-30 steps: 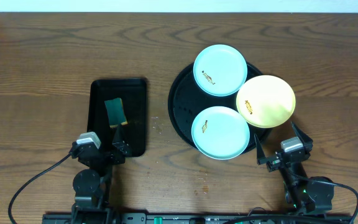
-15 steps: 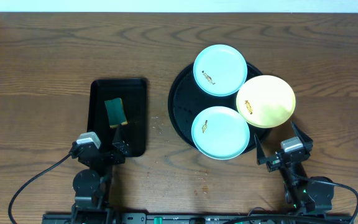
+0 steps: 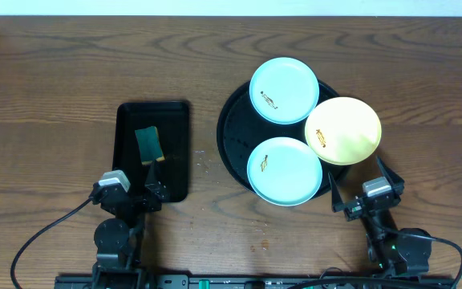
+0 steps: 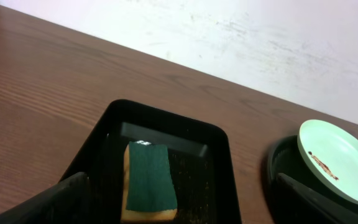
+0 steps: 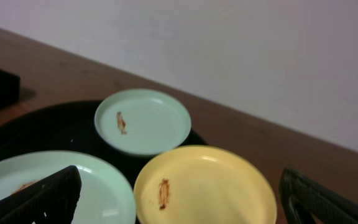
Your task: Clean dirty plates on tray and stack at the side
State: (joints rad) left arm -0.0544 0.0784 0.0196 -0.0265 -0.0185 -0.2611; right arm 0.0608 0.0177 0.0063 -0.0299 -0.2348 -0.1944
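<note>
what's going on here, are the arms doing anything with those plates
Nothing is being handled yet. The left arm and right arm rest at the near side, jaws open and empty. Two mint plates and a yellow plate, each with a brown smear, sit on the round black tray; a sponge lies in the rectangular tray.

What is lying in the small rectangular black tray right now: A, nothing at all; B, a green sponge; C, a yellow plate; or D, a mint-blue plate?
B: a green-topped sponge lies inside the rectangular tray, while all three plates rest over on the round tray.
</note>
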